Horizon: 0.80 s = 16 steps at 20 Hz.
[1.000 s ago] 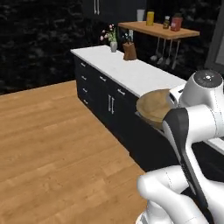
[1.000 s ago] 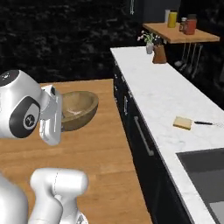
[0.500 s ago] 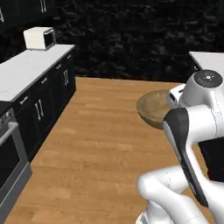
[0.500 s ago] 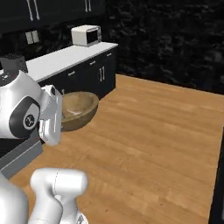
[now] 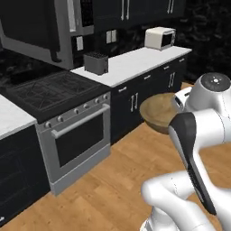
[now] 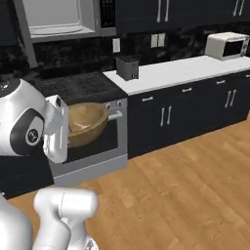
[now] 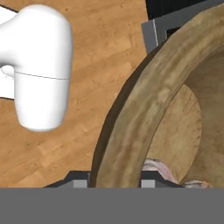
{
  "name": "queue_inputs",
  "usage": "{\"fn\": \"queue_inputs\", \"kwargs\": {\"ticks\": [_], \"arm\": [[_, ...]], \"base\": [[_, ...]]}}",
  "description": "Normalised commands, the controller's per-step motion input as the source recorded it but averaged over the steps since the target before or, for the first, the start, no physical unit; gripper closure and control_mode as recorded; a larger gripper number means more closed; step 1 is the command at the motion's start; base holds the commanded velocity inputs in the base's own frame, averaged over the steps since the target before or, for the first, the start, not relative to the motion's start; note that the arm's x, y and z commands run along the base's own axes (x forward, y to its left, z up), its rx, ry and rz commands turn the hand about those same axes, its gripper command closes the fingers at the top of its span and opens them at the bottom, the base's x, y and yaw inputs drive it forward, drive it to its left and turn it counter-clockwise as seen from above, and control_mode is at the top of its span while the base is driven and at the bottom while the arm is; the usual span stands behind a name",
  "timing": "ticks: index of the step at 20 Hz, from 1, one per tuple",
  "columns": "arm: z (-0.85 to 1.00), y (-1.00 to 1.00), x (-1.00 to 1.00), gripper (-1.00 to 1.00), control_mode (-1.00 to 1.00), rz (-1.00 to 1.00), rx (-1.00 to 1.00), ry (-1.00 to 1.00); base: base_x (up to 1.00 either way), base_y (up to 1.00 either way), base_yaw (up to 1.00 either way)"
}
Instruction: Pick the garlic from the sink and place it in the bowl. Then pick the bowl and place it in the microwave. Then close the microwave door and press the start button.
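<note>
The tan wooden bowl hangs in the air in front of the arm, over the wood floor. My gripper is shut on its near rim, one finger inside and one outside. Down in the bowl lies the pinkish-white garlic, partly cut off by the view's bottom. From the right base view the bowl appears in front of the oven. Above the stove is the microwave with its pale interior exposed. The microwave door stands swung open, dark bar handle toward me.
A black stove with a grey oven below stands under the microwave. A dark toaster and a small white microwave sit on the white counter. Dark cabinets line the wall; open wood floor lies to the right.
The whole picture has swung: the base turned from the sink counter across the floor to the stove and microwave. The bowl stays held in front of the arm.
</note>
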Motion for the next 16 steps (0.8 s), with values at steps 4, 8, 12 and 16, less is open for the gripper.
{"fn": "queue_inputs", "kwargs": {"ticks": [4, 8, 12, 16], "arm": [[0.00, 0.00, 0.00, 1.00, 1.00, 0.00, 0.00, 0.00], [0.00, 0.00, 0.00, 1.00, 1.00, 0.00, 0.00, 0.00], [0.00, 0.00, 0.00, 1.00, 1.00, 0.00, 0.00, 0.00], [0.00, 0.00, 0.00, 1.00, 1.00, 0.00, 0.00, 0.00]], "base": [[1.00, -0.37, 0.57], [1.00, -0.66, 0.42], [1.00, -0.56, 0.46], [1.00, -0.31, 0.60]]}}
